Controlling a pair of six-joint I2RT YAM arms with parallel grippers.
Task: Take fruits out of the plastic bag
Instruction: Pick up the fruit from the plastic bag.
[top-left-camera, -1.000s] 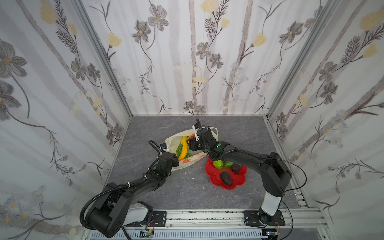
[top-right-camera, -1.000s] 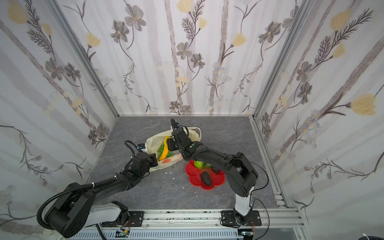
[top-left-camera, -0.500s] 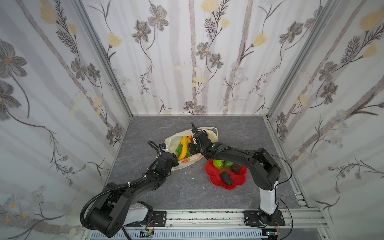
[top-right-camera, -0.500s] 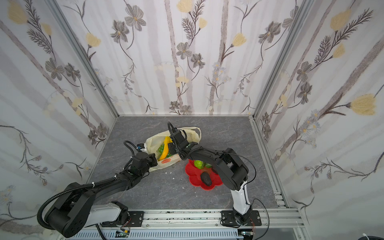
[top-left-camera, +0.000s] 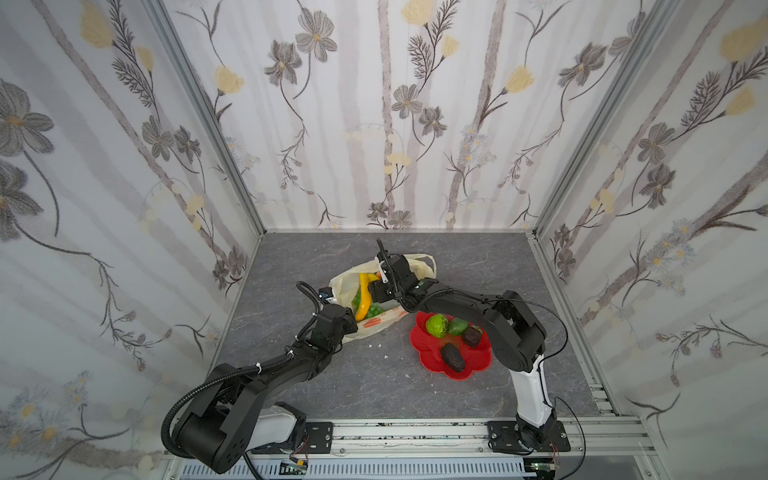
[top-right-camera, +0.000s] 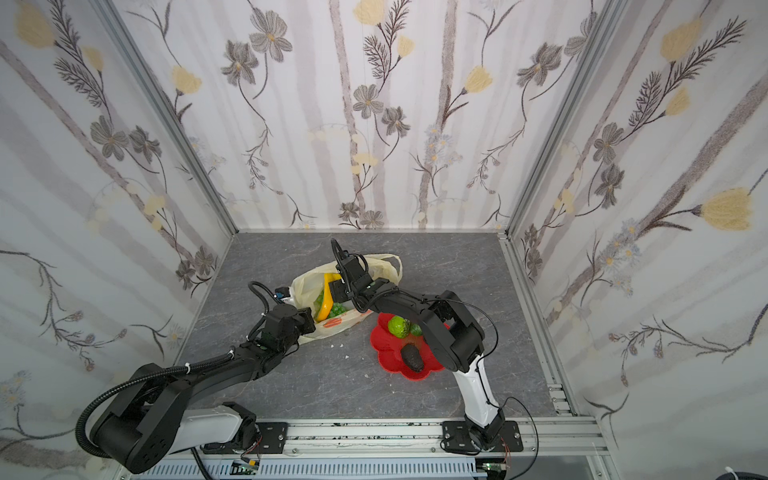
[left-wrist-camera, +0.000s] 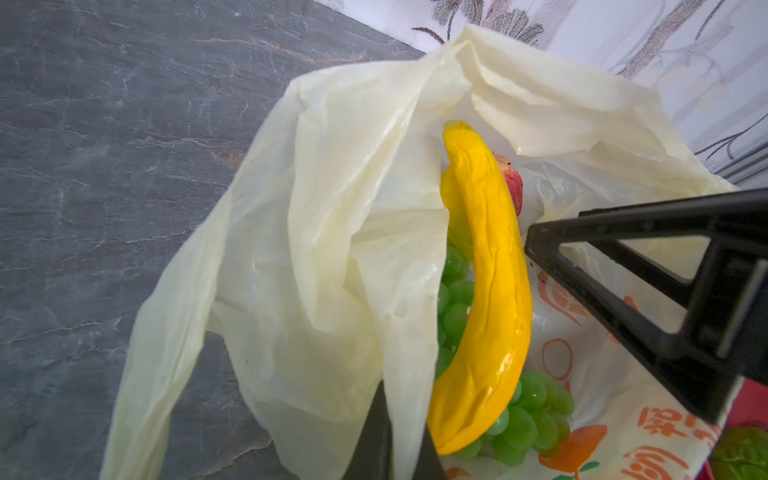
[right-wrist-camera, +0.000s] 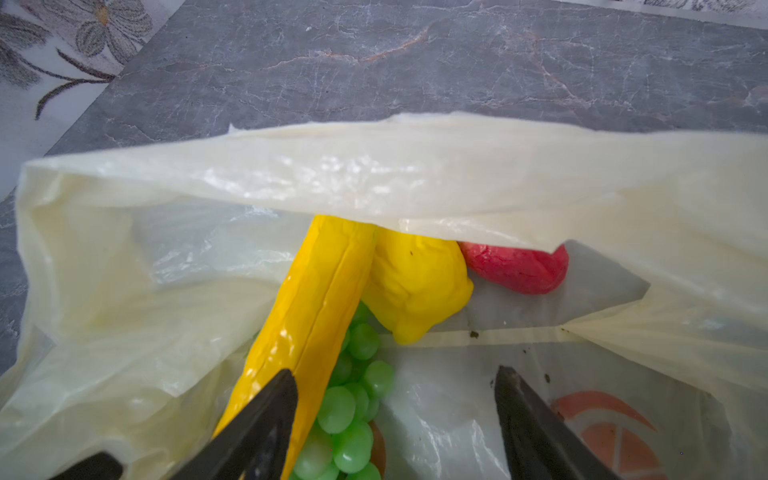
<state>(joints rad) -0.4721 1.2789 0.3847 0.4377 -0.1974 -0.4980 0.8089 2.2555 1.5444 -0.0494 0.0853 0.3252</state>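
Right gripper (right-wrist-camera: 395, 380) shifted beside banana (right-wrist-camera: 316, 299).

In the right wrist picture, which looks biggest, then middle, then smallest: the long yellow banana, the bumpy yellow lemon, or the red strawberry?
1. long yellow banana
2. bumpy yellow lemon
3. red strawberry
A fold of the pale plastic bag covers part of the lemon and strawberry, so their full sizes stay unsure.

red flower plate (top-left-camera: 426, 352) on grey tbl (top-left-camera: 374, 386) | white crumbs (top-left-camera: 386, 356) nr plate | floral walls (top-left-camera: 374, 124)
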